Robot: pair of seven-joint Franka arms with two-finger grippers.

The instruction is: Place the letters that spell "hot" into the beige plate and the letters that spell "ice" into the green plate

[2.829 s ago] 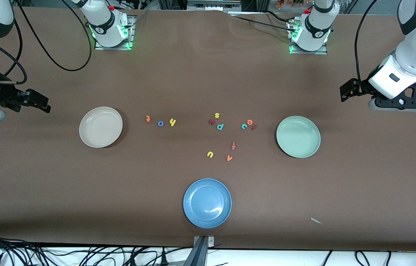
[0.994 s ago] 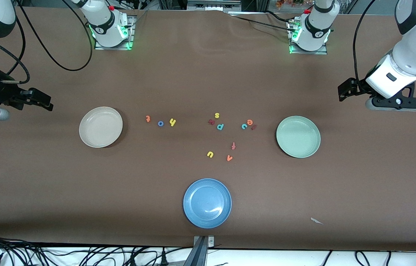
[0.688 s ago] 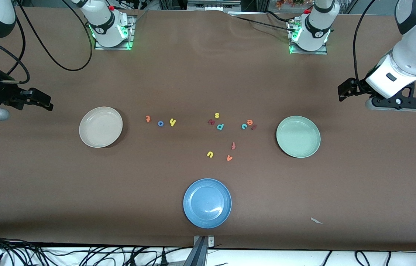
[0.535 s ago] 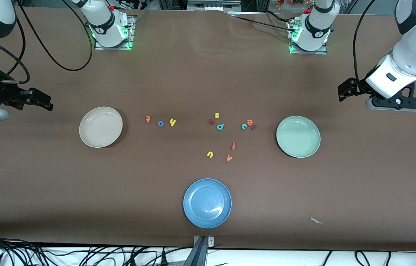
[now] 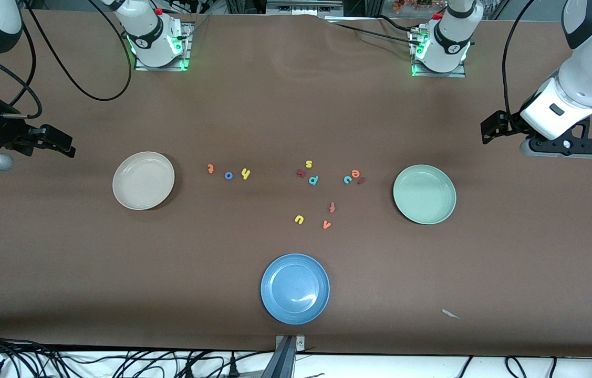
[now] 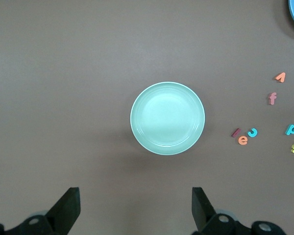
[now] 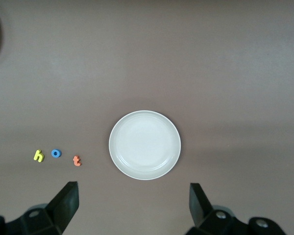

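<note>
The beige plate [image 5: 143, 180] [image 7: 145, 145] lies bare toward the right arm's end. Beside it in a row lie the orange t [image 5: 210, 168] [image 7: 77, 160], blue o [image 5: 228, 175] [image 7: 55, 153] and yellow h [image 5: 245, 173] [image 7: 38, 155]. The green plate [image 5: 424, 194] [image 6: 167, 118] is bare too, with the teal c [image 5: 347, 179] [image 6: 253, 131], orange e [image 5: 355, 173] [image 6: 243, 140] and maroon i [image 5: 361, 180] [image 6: 235, 132] clustered beside it. My right gripper [image 5: 69, 148] [image 7: 134, 193] hangs open near the beige plate. My left gripper [image 5: 486, 133] [image 6: 135, 196] hangs open near the green plate.
A blue plate [image 5: 295, 289] lies nearest the front camera. Other letters sit mid-table: yellow s [image 5: 309, 164], a maroon letter [image 5: 301, 172], teal p [image 5: 313, 180], reddish f [image 5: 332, 207], yellow u [image 5: 299, 219], orange v [image 5: 326, 224]. A paper scrap [image 5: 450, 314] lies near the front edge.
Both arms shifted slightly inward and away from the front camera early on. Over the last second nothing has moved, and no letter has changed place.
</note>
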